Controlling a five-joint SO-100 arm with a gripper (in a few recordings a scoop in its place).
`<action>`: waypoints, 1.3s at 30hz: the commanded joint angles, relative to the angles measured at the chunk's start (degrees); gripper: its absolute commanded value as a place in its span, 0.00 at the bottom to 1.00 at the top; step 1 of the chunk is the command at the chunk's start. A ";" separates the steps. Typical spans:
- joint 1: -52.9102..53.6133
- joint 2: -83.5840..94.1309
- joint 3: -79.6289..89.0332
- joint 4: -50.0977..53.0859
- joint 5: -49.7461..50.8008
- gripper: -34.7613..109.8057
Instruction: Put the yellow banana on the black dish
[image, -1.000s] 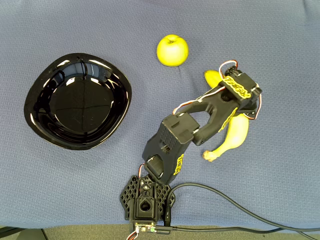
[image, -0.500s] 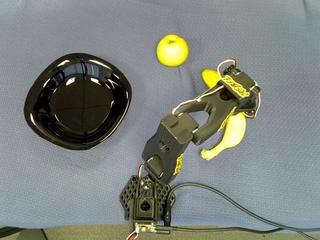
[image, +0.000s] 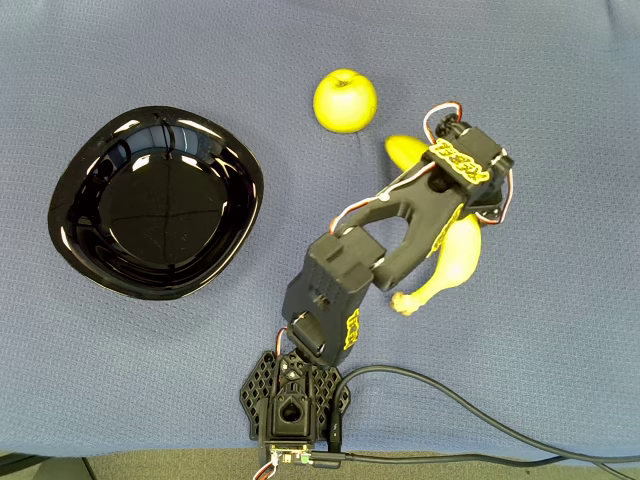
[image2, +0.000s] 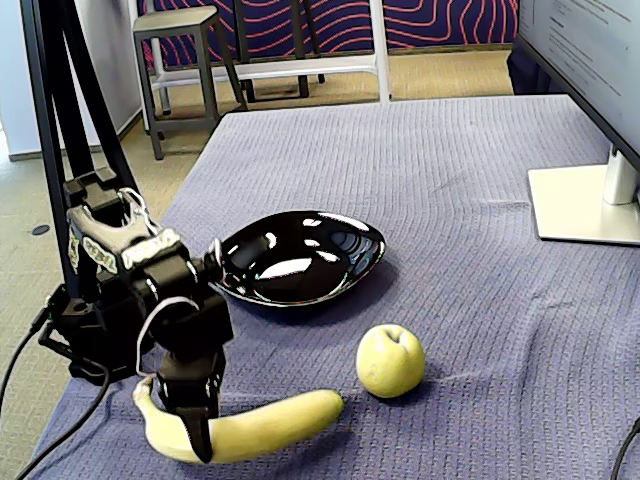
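The yellow banana (image: 458, 262) lies at the right of the blue cloth in the overhead view, its tip pointing toward the apple and its stem toward the arm's base. My gripper (image: 452, 215) sits over its middle, shut on it, with the wrist hiding the fingers from above. In the fixed view the gripper (image2: 200, 432) clasps the banana (image2: 270, 425) near its stem end, low over the cloth. The black dish (image: 150, 210) stands empty well to the left of the gripper, and in the fixed view the dish (image2: 300, 260) is behind the arm.
A yellow-green apple (image: 345, 100) (image2: 390, 360) sits close to the banana's tip, between the banana and the dish. The arm's base (image: 293, 395) and a black cable (image: 480, 420) are at the near edge. A monitor stand (image2: 580, 200) occupies the far right.
The gripper and the banana have shifted together to the left and a little toward the apple in the overhead view. The dish and apple have not moved.
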 joint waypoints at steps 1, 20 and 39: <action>0.00 8.61 -6.33 2.90 0.70 0.24; -19.34 19.25 -0.70 8.44 11.60 0.24; -54.40 15.21 -0.70 3.16 1.67 0.24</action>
